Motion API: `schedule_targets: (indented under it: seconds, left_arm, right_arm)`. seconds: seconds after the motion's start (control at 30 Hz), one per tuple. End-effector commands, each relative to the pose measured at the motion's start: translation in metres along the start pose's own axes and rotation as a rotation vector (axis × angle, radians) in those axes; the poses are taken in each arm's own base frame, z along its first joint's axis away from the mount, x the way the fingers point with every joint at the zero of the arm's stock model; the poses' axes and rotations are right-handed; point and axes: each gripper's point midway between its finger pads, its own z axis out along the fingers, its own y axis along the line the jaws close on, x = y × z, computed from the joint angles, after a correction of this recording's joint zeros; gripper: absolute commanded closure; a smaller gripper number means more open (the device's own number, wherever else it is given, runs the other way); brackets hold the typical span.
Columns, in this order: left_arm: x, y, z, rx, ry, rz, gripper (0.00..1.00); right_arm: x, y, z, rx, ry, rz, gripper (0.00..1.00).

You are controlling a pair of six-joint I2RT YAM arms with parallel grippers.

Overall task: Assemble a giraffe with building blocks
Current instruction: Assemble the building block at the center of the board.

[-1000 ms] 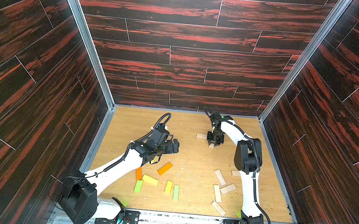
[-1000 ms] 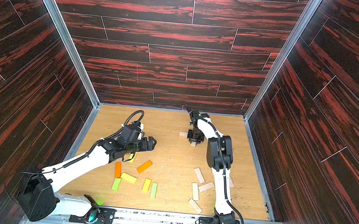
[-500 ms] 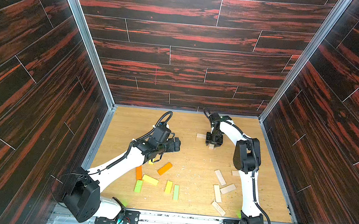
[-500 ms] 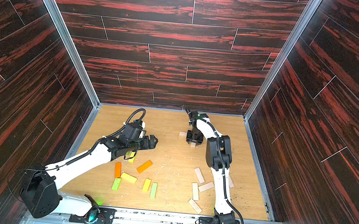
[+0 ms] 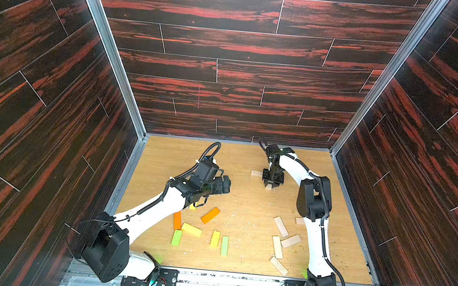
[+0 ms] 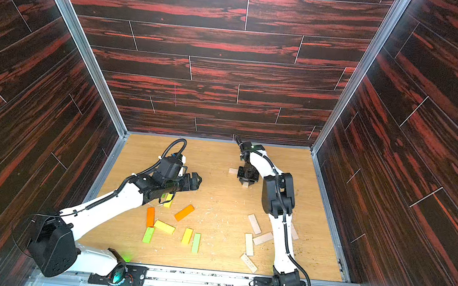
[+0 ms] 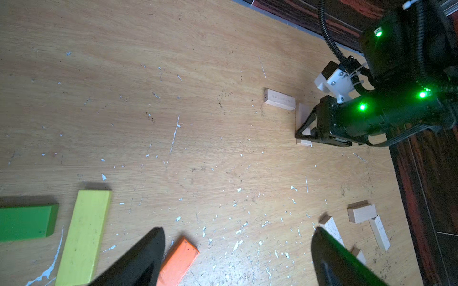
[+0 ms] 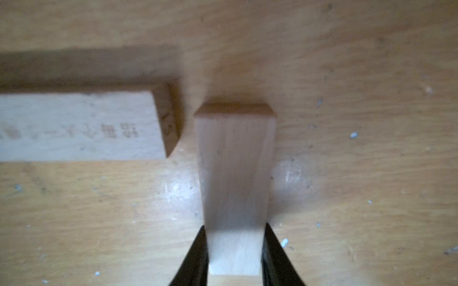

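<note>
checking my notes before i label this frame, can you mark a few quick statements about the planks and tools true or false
1. The right tool grips a pale plank. True.
2. The left tool holds an orange plank. False: it is open and empty, and that plank lies on the table.
3. A printed plank lies flat beside the gripped one. True.
4. A green plank is stacked on a pale one. False: it lies flat on the table beside a yellow plank.
</note>
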Motion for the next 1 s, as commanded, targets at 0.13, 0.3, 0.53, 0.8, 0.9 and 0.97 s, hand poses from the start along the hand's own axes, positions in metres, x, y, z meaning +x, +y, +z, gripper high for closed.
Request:
schedule_targets:
  seconds: [0.13,0.3,0.53,0.8,0.9,0.97]
  left_arm:
    - [-0.008,-0.001,-0.004,-0.006,-0.015,0.01,0.05]
    - [-0.008,-0.001,-0.004,-0.006,-0.015,0.01,0.05]
    - [-0.007,-0.001,-0.003,-0.008,-0.011,0.012,0.05]
    - [-0.007,0.001,-0.003,-0.012,-0.014,0.011,0.05]
    - [-0.006,0.001,-0.003,-0.012,-0.011,0.011,0.05]
    - [-0.007,0.0,-0.003,-0.009,-0.011,0.01,0.05]
  right_arm:
    - [0.008,0.001,0.028,0.036,0.074,-0.012,0.7]
    - [0.004,0.004,0.028,0.033,0.071,-0.019,0.7]
    - [0.003,0.007,0.031,0.043,0.08,-0.056,0.68]
    - [0.004,0.007,0.03,0.054,0.081,-0.067,0.48]
    - [0.002,0.01,0.028,0.052,0.076,-0.07,0.42]
    - [0.002,0.011,0.027,0.052,0.076,-0.072,0.42]
